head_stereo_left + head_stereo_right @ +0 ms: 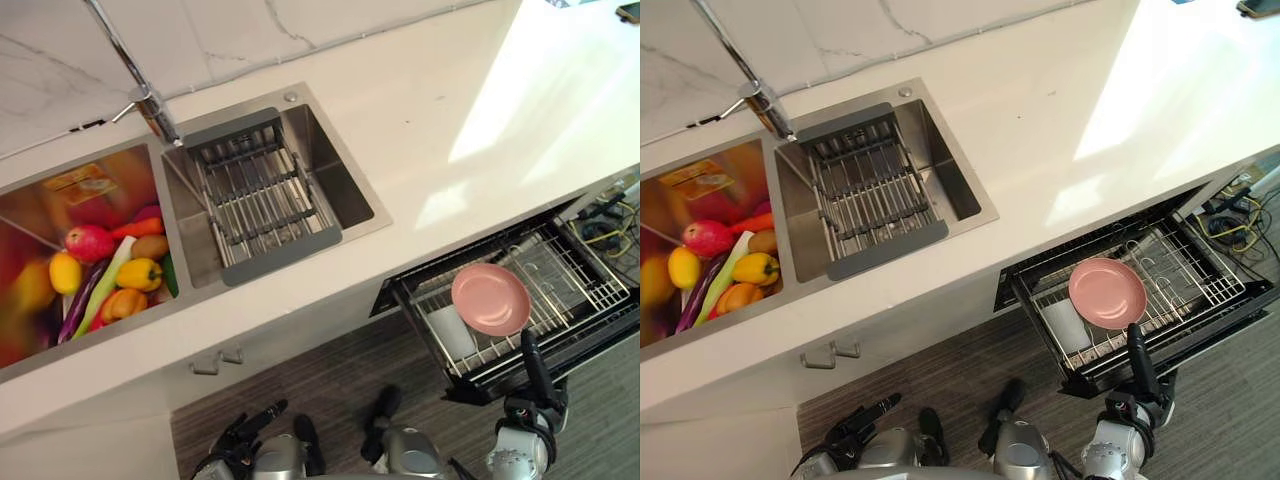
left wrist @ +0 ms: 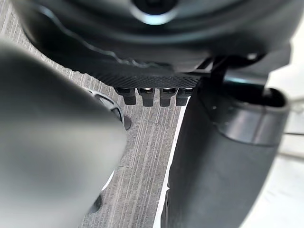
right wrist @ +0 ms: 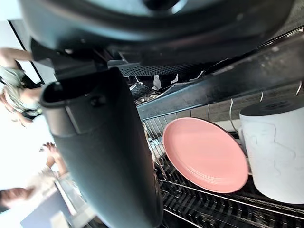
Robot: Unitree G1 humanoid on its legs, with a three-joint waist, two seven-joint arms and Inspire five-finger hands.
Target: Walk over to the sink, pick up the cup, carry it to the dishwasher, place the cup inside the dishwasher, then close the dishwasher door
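**White cup lies in the open dishwasher**

The smooth cylindrical cup lies on its side inside the dishwasher's wire rack, just beside a round, glossy pink plate that leans on the tines. The right hand has its dark fingers straight and empty at the dishwasher's black front rim; whether they touch it cannot be told. The left hand, with fingers loosely spread and holding nothing, hangs over grey wood-grain flooring, well apart from the dishwasher. Above the dishwasher runs a pale stone counter. Farther along it is a brushed-steel sink with a slatted drainer and colourful vegetables.
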